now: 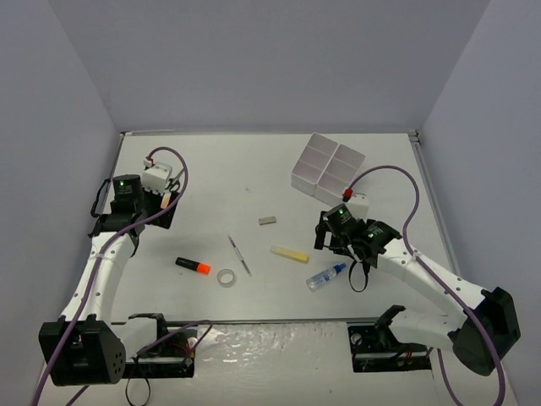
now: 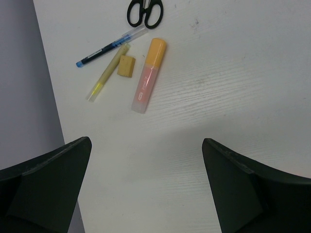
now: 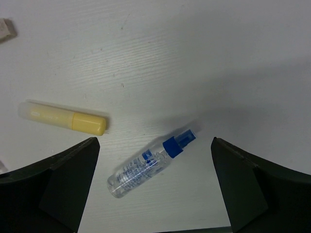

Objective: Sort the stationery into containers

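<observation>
L end effector [image 2: 146, 143] is spread wide with nothing between the fingers. It hovers over the far-left part of the white bench [image 1: 220, 169]. Below it in L wrist view there is a cluster of black-handled scissors [image 2: 145, 12], blue-tipped clear pen [image 2: 104, 48], thin yellow-green pen [image 2: 108, 72], small yellow block [image 2: 126, 66] and orange-capped pink highlighter [image 2: 149, 75]. All lie flat, close together, ahead of the fingertips and not touched.

R end effector [image 3: 153, 145] is also spread wide and grips nothing. It hangs above the small clear bottle with blue cap [image 3: 150, 162], which lies on its side on the bench between the two fingers, cap pointing up-right in R wrist view, no contact seen. The yellow bar w/ clear end [image 3: 63, 117] lies flat just left of the bottle, apart from it.

Top view, rest of the stationery is loose on the bench, mid area:
- small grey block [image 1: 267, 221], far of the yellow bar
- thin grey stick [image 1: 239, 255], diagonal
- clear tape ring [image 1: 226, 277], flat, just near of the stick
- black marker w/ orange cap [image 1: 193, 266], left of the ring

White square plastic tray w/ four compartments [image 1: 306, 182] sits far-right on the bench, rotated approx. diamond-wise, beyond the R arm and well apart from the loose items.
</observation>
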